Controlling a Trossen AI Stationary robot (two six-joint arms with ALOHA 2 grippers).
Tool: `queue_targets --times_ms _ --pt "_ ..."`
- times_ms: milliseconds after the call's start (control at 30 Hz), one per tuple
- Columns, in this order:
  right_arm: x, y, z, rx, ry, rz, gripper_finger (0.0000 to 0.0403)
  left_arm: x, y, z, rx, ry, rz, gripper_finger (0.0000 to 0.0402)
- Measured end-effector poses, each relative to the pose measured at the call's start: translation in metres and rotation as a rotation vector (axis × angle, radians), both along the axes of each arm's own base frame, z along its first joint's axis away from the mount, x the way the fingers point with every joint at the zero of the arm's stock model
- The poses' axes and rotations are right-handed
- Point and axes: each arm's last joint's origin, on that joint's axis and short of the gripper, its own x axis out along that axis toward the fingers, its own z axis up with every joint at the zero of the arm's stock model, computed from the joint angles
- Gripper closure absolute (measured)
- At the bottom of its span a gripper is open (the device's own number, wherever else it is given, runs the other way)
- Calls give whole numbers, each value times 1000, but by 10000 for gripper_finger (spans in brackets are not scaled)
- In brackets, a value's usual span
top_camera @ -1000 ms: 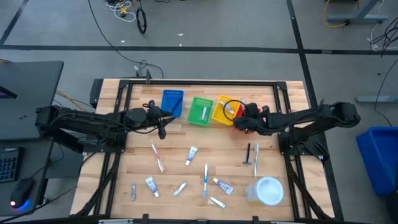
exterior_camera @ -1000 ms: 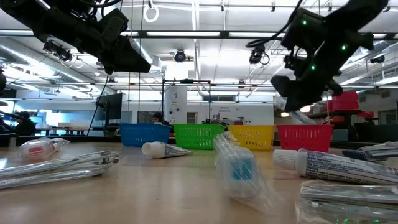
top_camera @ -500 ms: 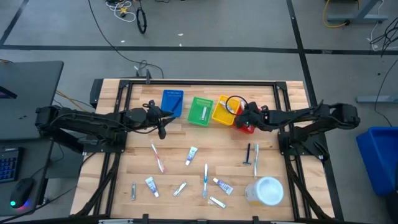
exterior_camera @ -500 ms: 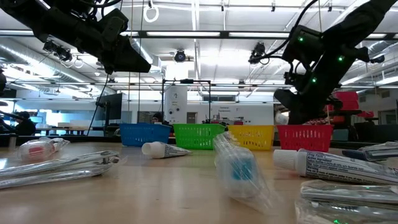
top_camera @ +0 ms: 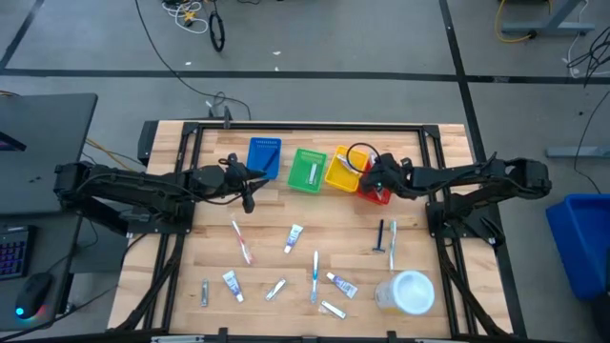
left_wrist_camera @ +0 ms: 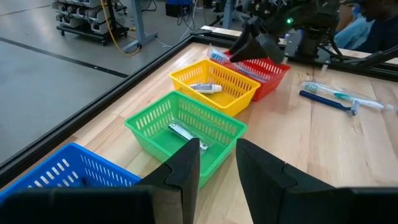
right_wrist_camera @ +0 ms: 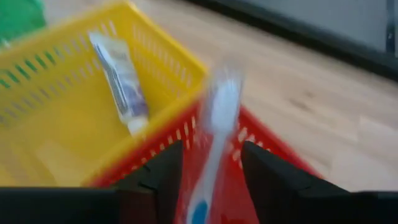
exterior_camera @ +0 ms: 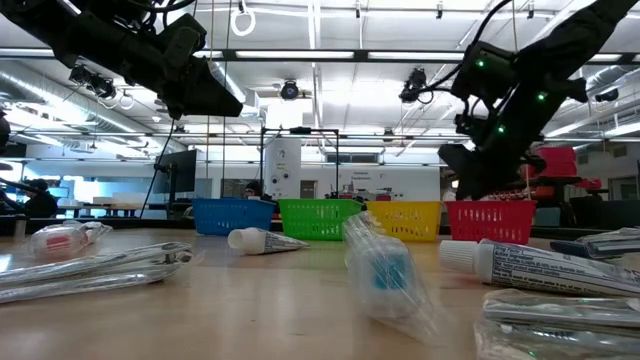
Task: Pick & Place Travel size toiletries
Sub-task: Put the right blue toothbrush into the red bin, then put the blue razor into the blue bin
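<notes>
Over the red basket at the back of the bench, the right gripper hangs with its fingers parted, and a toothbrush in a clear wrapper sits between them, slanting down into the basket; whether the pads are touching it I cannot tell. Just beside the red basket, the yellow basket has a small white tube lying in it, and the green basket next along holds a silver item. A blue basket ends the row. The left gripper hovers near the blue and green baskets, its fingers a little apart with nothing between them. Most of the toiletries lie scattered across the front half of the bench: a pink toothbrush, a white tube, a blue toothbrush, another tube, and a dark razor beside a white toothbrush. A round translucent container stands near the front right corner.
</notes>
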Motion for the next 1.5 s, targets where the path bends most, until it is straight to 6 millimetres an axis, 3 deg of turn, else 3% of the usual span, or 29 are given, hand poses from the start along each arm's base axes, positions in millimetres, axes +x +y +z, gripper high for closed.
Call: queue_targets --times_ms 200,367,500,667,867,1033,1167,1333,1500 --pt "18 -4 17 -145 -108 133 206 0 1 0 9 0 30 290" --pt "28 -5 43 -269 -274 246 206 0 1 0 10 0 33 290" --pt "37 -2 57 -292 -408 461 201 0 1 0 10 -1 33 290" --pt "43 6 57 -228 -460 740 187 0 1 0 10 -1 31 290" --pt "50 21 47 -163 -444 851 166 0 1 0 2 -3 22 290" --pt "55 46 45 -135 -442 1070 154 0 1 0 -17 -13 31 290" --pt "63 66 59 -147 -449 1259 156 0 1 1 -18 -17 33 290" --pt "72 84 82 -125 -299 1409 162 0 1 2 -26 -34 39 290" --pt "69 91 85 -27 -206 1521 175 0 1 2 -44 -42 45 290"
